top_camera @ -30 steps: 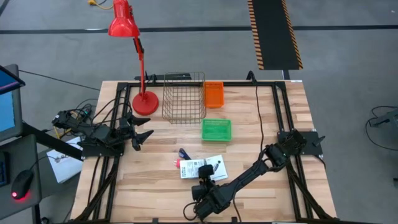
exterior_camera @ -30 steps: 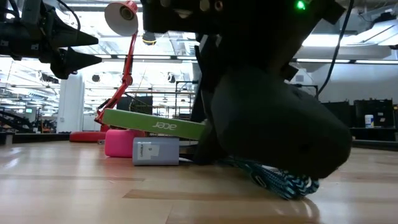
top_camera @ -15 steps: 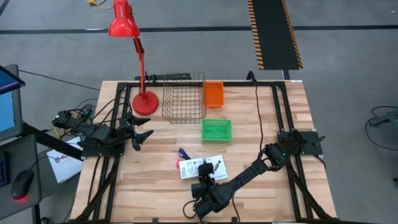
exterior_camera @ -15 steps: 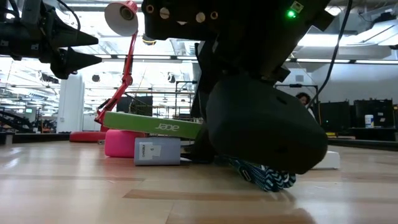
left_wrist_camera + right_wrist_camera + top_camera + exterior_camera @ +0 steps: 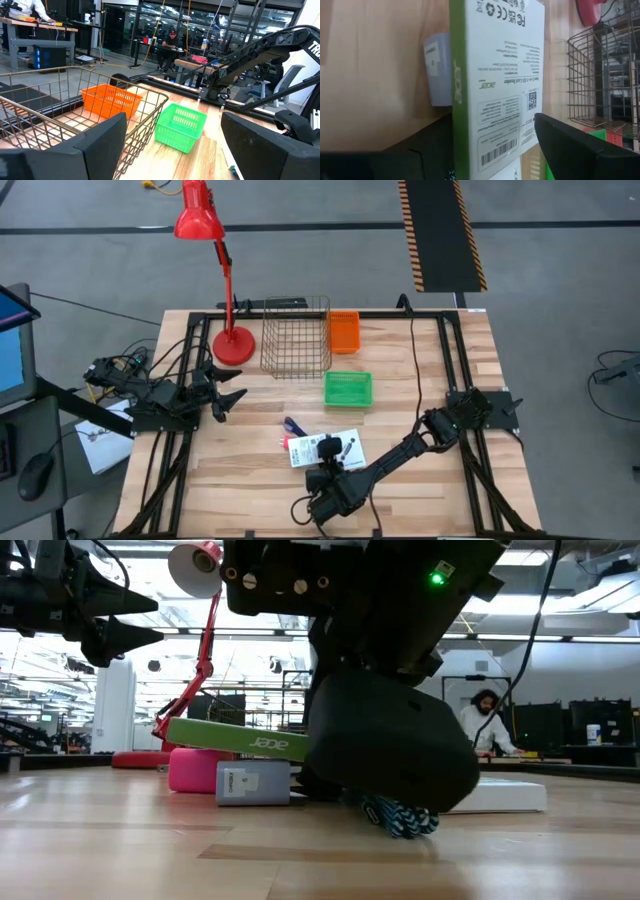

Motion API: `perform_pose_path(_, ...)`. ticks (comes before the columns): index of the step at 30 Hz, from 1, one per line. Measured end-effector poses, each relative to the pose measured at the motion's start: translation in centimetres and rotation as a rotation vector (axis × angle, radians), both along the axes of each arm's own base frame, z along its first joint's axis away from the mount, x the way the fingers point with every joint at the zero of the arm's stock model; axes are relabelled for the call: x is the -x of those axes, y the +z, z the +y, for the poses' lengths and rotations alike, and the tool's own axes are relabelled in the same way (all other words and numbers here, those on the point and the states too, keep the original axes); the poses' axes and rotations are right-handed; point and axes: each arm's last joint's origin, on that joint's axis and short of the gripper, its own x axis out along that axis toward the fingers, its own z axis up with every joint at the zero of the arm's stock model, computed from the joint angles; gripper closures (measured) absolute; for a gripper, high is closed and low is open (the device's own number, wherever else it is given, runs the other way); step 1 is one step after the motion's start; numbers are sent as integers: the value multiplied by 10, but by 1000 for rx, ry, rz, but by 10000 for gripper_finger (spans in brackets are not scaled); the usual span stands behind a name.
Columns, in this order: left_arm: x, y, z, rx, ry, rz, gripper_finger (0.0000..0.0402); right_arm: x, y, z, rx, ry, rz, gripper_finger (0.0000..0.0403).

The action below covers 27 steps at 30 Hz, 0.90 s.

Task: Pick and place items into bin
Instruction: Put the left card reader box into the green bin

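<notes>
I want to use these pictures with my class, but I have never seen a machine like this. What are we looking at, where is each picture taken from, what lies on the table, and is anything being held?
It is a robot with two dark arms at a wooden table; each arm ends in a two-finger gripper. One picture looks straight down, one looks level from the tabletop, and two come from cameras on the arms' wrists. The left gripper waits open at the table's left side. The right gripper is low at the near edge, its fingers apart on either side of a white box with a green edge, not yet closed on it. A small grey-blue block and something pink lie beside the box. Farther back stand a wire basket, an orange bin, a green bin and a red lamp.
</notes>
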Motion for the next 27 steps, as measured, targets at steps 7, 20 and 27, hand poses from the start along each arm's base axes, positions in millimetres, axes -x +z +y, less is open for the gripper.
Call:
perform_pose_path(7, 0, 0, 0, 0, 0, 0, 88, 1, 0, 3, -14, 7, 6, 234)
perform_pose_path(20, 0, 0, 0, 0, 0, 0, 88, 6, 7, 13, -7, 19, 0, 366)
perform_pose_path(27, 0, 0, 0, 0, 0, 0, 88, 12, 25, 3, 62, -101, -19, 360)
